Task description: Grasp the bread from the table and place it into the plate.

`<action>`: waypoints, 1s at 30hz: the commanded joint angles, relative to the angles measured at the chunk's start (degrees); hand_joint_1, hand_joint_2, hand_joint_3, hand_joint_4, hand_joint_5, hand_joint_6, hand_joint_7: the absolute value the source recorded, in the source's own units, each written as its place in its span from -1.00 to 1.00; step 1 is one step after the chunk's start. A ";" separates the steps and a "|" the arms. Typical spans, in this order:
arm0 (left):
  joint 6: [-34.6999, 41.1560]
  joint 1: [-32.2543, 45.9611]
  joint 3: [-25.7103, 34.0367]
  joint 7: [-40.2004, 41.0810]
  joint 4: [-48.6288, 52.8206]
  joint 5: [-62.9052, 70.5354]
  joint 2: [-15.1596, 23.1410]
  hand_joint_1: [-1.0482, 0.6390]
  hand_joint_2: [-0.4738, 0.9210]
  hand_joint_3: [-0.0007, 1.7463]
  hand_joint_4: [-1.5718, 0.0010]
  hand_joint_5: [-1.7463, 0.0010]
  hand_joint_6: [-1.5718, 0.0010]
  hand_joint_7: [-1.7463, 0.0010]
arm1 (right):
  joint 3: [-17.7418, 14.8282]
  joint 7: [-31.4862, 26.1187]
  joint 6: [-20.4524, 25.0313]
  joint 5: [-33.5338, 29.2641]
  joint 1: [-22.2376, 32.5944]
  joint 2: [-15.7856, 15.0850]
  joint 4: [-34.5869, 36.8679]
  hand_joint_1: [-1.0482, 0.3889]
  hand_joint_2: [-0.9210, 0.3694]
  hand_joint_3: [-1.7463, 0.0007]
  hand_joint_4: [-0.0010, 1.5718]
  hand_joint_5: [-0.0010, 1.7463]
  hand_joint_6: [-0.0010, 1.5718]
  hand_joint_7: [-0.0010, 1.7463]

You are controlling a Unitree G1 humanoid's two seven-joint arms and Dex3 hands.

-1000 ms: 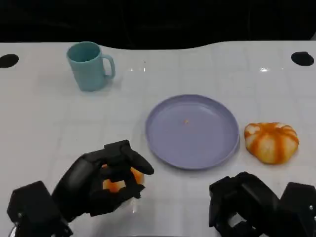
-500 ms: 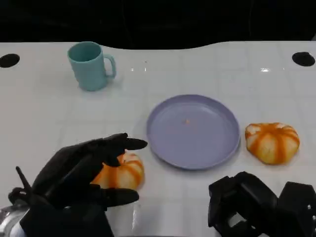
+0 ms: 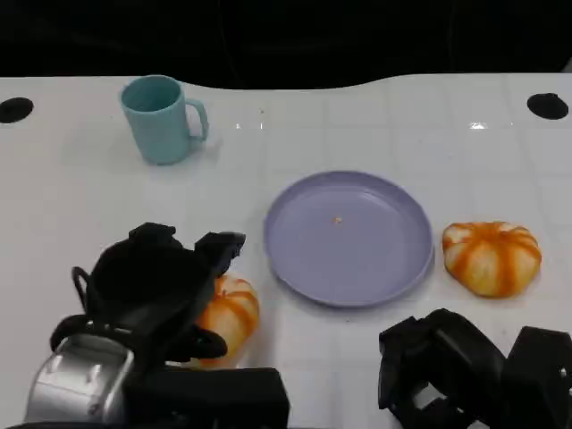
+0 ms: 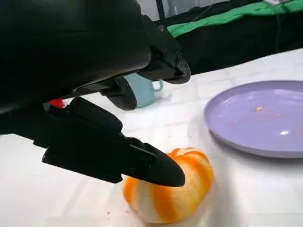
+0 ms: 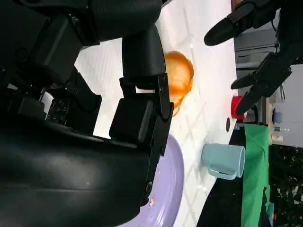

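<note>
Head view inspected first. Found a white tabletop (image 3: 80, 206) carrying a purple plate (image 3: 375, 259) at centre, bare apart from a small crumb. Noted left hand (image 3: 152, 286) lowered over the near-left bread (image 3: 231, 311), covering its left side. Noted right hand (image 3: 447, 366) low at the near edge, curled in on nothing. Recorded the bread lying on the tabletop just beside the plate's near-left rim, not yet on it. Recorded a second bread (image 3: 492, 257) right of the plate, touched by neither hand, and a teal mug (image 3: 161, 118) well apart at the far left.

Handling, as a judgement: took the bread for light, soft and easily dented, with a ridged glossy dome likely to slip under a hard pinch. Advised a gentle hold across its widest part, from opposite sides and low down.

Left wrist view added what the head view hid: fingers (image 4: 156, 168) spread apart, one tip in front of the bread, the others raised above it. Judged the left hand released, not yet gripping.

Right wrist view showed the bread's (image 5: 179, 78) other flank bare, with the left hand's fingers (image 5: 236, 21) parted beyond it.
</note>
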 commanded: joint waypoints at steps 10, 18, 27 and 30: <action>4.23 -4.71 -4.49 -7.66 6.02 3.73 -1.34 -0.70 0.92 -1.00 0.78 0.42 0.77 1.00 | -0.55 -0.36 0.44 0.40 0.15 -0.64 -0.36 -1.00 0.31 -0.48 0.98 0.44 1.00 0.14; 5.43 -8.71 -6.77 -8.31 12.81 3.78 -1.63 -0.73 0.89 -1.00 0.80 0.38 0.77 0.99 | -0.50 -0.13 -0.39 0.68 0.18 -0.44 0.03 -1.00 0.32 -0.48 0.99 0.43 1.00 0.14; 5.87 -13.90 -8.72 -3.23 24.64 1.95 -3.01 -0.73 0.91 -1.00 0.87 0.35 0.79 1.00 | -0.19 -0.71 -0.60 -0.10 0.53 -0.62 -0.38 -1.00 0.34 -0.51 0.98 0.43 1.00 0.15; 6.09 -15.66 -9.48 -2.12 28.83 0.73 -3.31 -0.70 0.91 -1.00 0.88 0.33 0.80 1.00 | -0.09 -0.88 -0.31 -0.26 0.59 -0.66 -0.78 -1.00 0.33 -0.51 0.98 0.43 1.00 0.15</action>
